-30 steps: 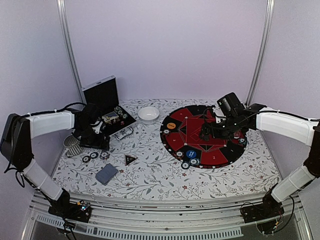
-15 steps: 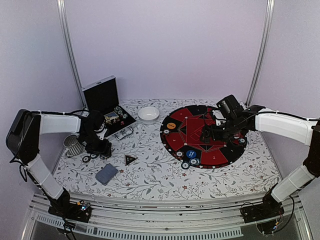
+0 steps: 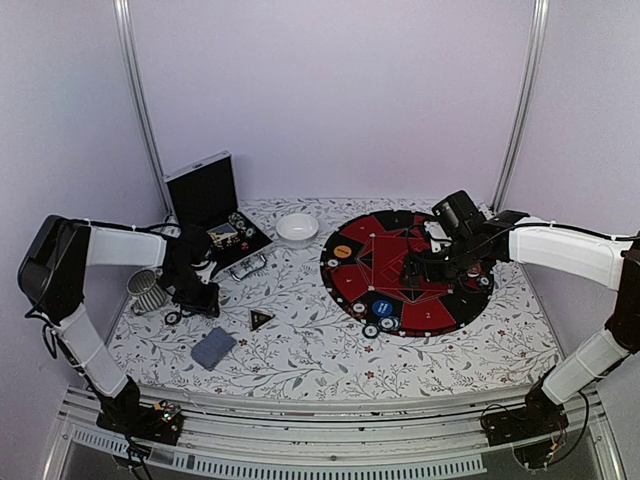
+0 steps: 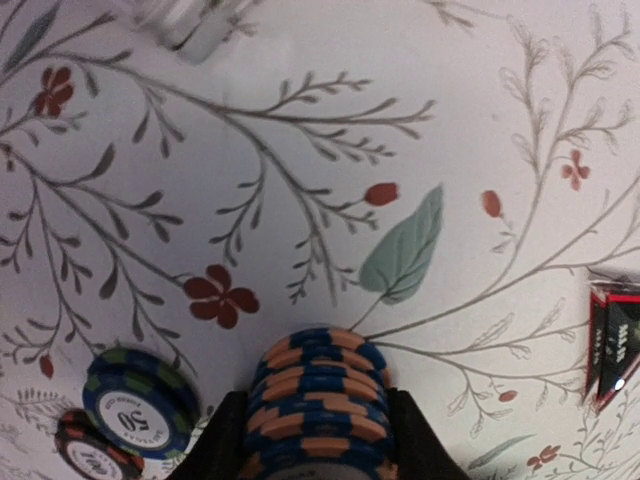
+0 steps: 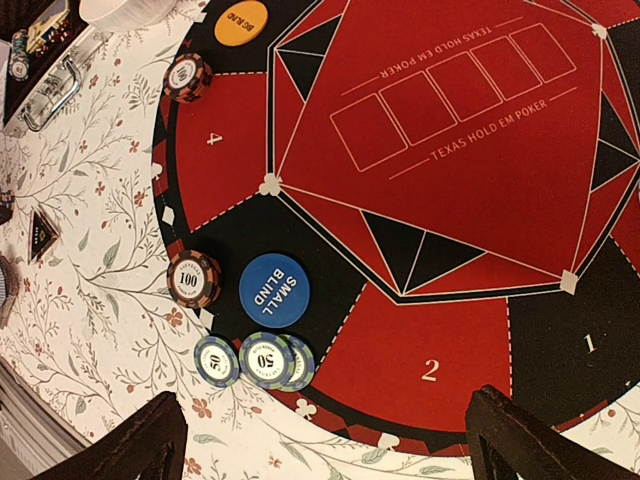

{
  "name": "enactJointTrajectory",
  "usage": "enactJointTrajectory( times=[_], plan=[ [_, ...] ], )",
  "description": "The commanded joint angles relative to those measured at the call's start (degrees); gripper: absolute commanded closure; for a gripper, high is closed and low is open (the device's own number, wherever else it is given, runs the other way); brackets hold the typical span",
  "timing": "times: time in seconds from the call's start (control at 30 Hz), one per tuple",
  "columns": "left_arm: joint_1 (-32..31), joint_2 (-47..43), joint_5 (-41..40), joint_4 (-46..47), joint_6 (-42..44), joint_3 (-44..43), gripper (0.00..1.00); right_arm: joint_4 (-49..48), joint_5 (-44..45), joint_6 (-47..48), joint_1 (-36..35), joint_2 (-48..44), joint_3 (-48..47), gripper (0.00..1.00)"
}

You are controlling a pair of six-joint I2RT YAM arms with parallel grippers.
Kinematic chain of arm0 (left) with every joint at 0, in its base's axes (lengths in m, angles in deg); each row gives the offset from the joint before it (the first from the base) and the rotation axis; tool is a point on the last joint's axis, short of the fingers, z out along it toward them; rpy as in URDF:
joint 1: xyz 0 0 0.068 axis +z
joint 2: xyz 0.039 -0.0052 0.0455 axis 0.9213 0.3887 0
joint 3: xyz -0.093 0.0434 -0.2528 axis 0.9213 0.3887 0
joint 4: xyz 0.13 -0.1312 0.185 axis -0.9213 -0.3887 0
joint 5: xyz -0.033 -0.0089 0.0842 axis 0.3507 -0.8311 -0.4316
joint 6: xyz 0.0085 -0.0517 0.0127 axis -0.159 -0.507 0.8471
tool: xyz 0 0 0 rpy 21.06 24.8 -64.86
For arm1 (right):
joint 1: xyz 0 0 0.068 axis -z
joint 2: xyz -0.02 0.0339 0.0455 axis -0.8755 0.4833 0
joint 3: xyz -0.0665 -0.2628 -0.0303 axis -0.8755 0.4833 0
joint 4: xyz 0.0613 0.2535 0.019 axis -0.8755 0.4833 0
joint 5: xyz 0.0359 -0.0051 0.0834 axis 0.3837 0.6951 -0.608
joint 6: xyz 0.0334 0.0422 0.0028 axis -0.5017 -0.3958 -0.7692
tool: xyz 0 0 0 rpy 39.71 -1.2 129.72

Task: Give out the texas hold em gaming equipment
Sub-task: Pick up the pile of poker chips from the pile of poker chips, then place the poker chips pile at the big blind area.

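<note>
In the left wrist view a stack of blue-and-orange poker chips [image 4: 318, 400] stands on the floral cloth, and my left gripper [image 4: 318, 445] has one dark finger pressed against each side of it. Beside the stack lie a blue 50 chip [image 4: 138, 405] and a red-black chip [image 4: 95, 460]. From above, the left gripper [image 3: 195, 295] is low, in front of the case. My right gripper [image 5: 335, 445] hangs open over the round red-black mat [image 3: 430, 315]. Below it are the blue small blind disc [image 5: 274, 290], a 100 chip [image 5: 193, 279] and three 50 chips [image 5: 255, 360].
An orange big blind disc [image 5: 241, 21] and another 100 chip [image 5: 188, 76] lie on the mat's left side. A black silver-edged case [image 3: 215, 200], a white bowl [image 3: 297, 228], a ribbed cup [image 3: 147, 290], a black triangular marker [image 3: 261, 319] and a grey-blue card deck [image 3: 213, 347] sit on the cloth.
My left gripper has come down onto the chips in front of the case and its jaws have narrowed around the stack. The right arm has barely moved.
</note>
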Motion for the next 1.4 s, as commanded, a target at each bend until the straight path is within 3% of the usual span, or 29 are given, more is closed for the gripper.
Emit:
enactJointTrajectory(
  times=[0.0, 0.07, 0.1, 0.37, 0.6, 0.9, 1.13, 1.37],
  plan=[
    [-0.76, 2.21, 1.32, 0.78, 0.94, 0.20, 0.80, 0.05, 0.11, 0.53, -0.01, 0.23, -0.26, 0.01],
    [-1.00, 1.82, 1.09, 0.64, 1.12, -0.11, 0.98, 0.06, 0.11, 0.67, 0.02, 0.15, -0.21, 0.01],
    [-0.99, 1.47, 0.82, 0.31, 1.19, -0.42, 1.00, 0.04, 0.11, 0.62, 0.05, 0.15, -0.27, 0.01],
    [-2.84, -0.23, -3.58, -6.73, 2.92, -7.97, 1.00, 0.06, -0.06, 0.78, 0.05, -0.42, -0.51, 0.01],
    [-8.83, 3.05, -2.68, -11.63, 5.50, -19.77, 1.00, -0.01, -0.15, 0.91, 0.01, -1.45, -0.68, 0.01],
    [-17.41, 21.38, -0.41, -15.09, 9.99, -43.28, 1.00, -0.25, -1.25, 0.57, 0.05, -2.24, -0.44, 0.01],
    [-19.05, 36.12, 0.43, -18.42, 10.99, -60.26, 1.00, -0.11, -1.11, 0.30, 0.05, -3.00, 0.60, 0.01],
    [-19.41, 45.21, -1.37, -21.78, 12.36, -72.54, 1.00, -0.12, -1.20, 0.10, 0.05, -3.35, 1.13, 0.01]
  ],
)
